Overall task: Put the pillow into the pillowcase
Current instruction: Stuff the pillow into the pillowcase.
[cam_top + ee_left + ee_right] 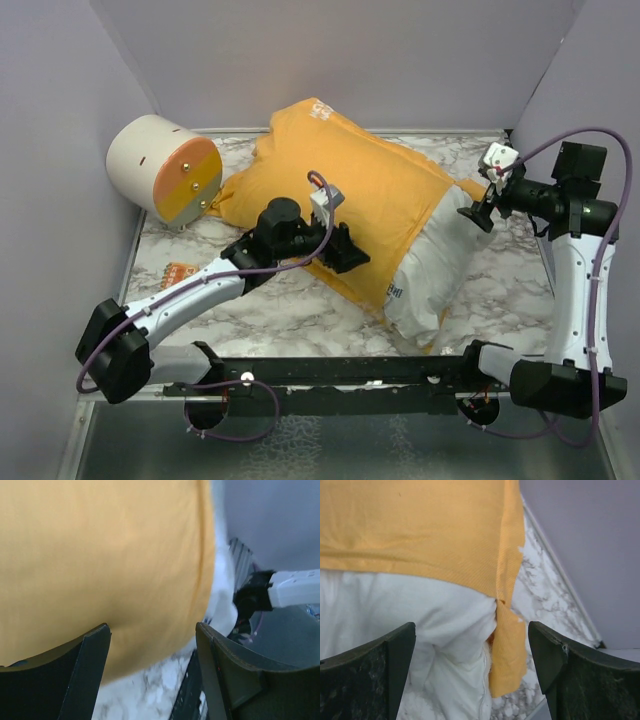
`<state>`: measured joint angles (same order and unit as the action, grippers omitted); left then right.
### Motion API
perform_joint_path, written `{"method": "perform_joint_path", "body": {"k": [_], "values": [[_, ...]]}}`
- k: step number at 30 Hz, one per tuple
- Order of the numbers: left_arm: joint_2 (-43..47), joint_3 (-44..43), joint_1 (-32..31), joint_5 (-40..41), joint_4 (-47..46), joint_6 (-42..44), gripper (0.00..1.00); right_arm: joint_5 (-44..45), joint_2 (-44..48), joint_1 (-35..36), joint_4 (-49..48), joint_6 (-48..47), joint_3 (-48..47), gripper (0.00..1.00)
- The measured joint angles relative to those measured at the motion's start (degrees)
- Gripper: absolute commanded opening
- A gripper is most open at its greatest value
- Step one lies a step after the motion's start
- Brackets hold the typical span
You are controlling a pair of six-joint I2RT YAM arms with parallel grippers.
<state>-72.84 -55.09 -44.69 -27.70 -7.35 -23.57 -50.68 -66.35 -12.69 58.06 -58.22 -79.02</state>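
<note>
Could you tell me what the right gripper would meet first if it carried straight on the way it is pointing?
Most likely the pillow, its bare white end sticking out of the pillowcase. The right gripper is open and faces it, though depth is unclear.

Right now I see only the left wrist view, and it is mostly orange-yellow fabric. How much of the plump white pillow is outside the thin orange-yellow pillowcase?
Observer: In the top view, one end of the plump white pillow sticks out of the thin orange-yellow fabric pillowcase, on the right side.
Operator: Does the right end effector hold that open edge?
Observer: No. In the right wrist view, the right end effector is open and pinches neither pillow nor pillowcase.
</note>
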Motion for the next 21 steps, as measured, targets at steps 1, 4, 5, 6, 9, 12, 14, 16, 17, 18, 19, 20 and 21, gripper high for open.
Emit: {"method": "perform_joint_path", "body": {"k": [1,4,5,6,9,12,14,16,17,18,19,20,21], "values": [[1.0,3.2,0.0,0.8,-0.4,-1.6,0.71,0.0,0.0,0.0,0.7,-0.3,-2.1,1.0],[5.0,13.7,0.0,3.6,-1.1,-7.4,0.72,-1.2,-0.5,0.2,1.7,-0.5,-6.7,1.0],[6.8,17.0,0.0,4.8,-1.0,-9.7,0.72,-2.6,-1.0,0.2,2.1,-0.4,-7.9,1.0],[9.1,20.3,0.0,6.3,-0.9,-11.7,0.73,-4.5,-1.8,0.3,2.5,-0.2,-8.9,1.0],[15.7,25.6,0.1,10.8,0.7,-16.1,0.75,-12.0,-7.1,2.2,3.0,2.8,-11.8,0.99],[19.7,26.4,0.5,15.5,2.1,-18.8,0.78,-14.0,-13.6,6.6,-2.6,11.0,-11.4,1.0],[20.7,26.4,1.3,17.9,1.9,-19.8,0.79,-13.4,-17.7,8.5,-7.5,17.0,-10.7,0.99],[20.3,26.4,2.3,19.3,1.1,-20.9,0.79,-12.2,-22.7,9.6,-10.9,22.7,-12.1,0.99],[19.6,26.4,2.9,19.7,0.2,-21.4,0.79,-11.5,-25.2,9.7,-12.3,24.7,-13.8,0.99],[18.8,26.4,3.3,19.9,-0.9,-21.8,0.79,-10.6,-27.7,9.7,-13.0,26.2,-15.8,0.99],[17.2,26.3,3.8,19.9,-2.4,-22.3,0.79,-9.0,-31.2,9.7,-14.4,28.2,-18.9,0.99],[16.9,26.3,3.9,19.9,-2.7,-22.7,0.79,-8.0,-33.2,9.7,-15.3,29.1,-20.5,0.98],[14.1,26.0,4.3,20.0,-4.7,-22.9,0.79,-6.8,-35.0,9.7,-16.2,30.0,-22.0,0.98]]}}
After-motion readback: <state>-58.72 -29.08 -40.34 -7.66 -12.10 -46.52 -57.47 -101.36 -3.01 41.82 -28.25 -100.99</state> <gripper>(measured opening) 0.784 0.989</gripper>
